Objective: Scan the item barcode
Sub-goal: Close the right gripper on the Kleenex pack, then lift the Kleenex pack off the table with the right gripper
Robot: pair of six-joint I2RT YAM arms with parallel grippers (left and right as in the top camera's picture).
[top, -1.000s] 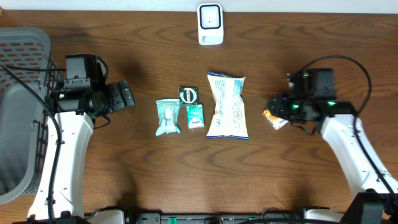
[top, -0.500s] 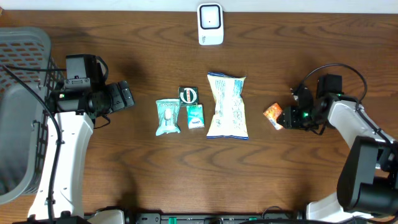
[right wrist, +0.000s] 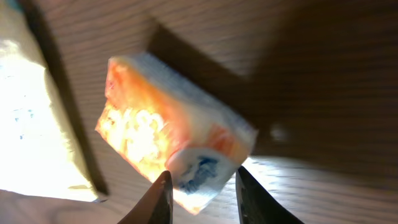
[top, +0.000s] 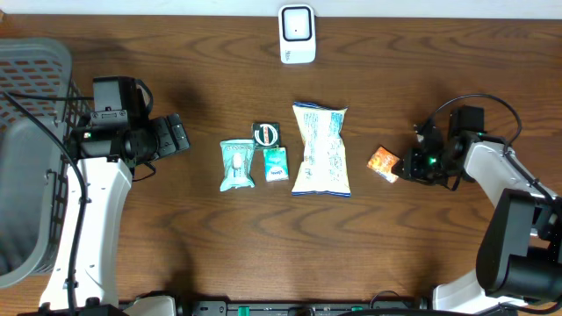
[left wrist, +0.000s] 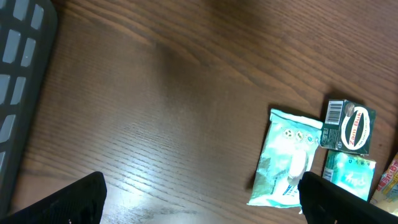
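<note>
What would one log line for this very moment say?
right gripper: gripping small orange snack packet by one end | left gripper: open, empty | white scanner unit: not yet reached

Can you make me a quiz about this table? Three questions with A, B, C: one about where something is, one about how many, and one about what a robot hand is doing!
1. Where is the white scanner?
A. At the far side of the table, beyond the chip bag
B. In the left hand
C. Under the orange packet

2. How many packaged items lie on the table?
A. Two
B. Five
C. Nine

3. What is the left hand doing?
A. Squeezing the chip bag
B. Open and empty
C. Shut on the orange packet

Answers:
1 A: the overhead view shows it standing alone past the bag's top end.
2 B: wipes pack, dark box, green packet, chip bag, orange packet.
3 B: its fingers stand wide apart with only bare wood between them.
</note>
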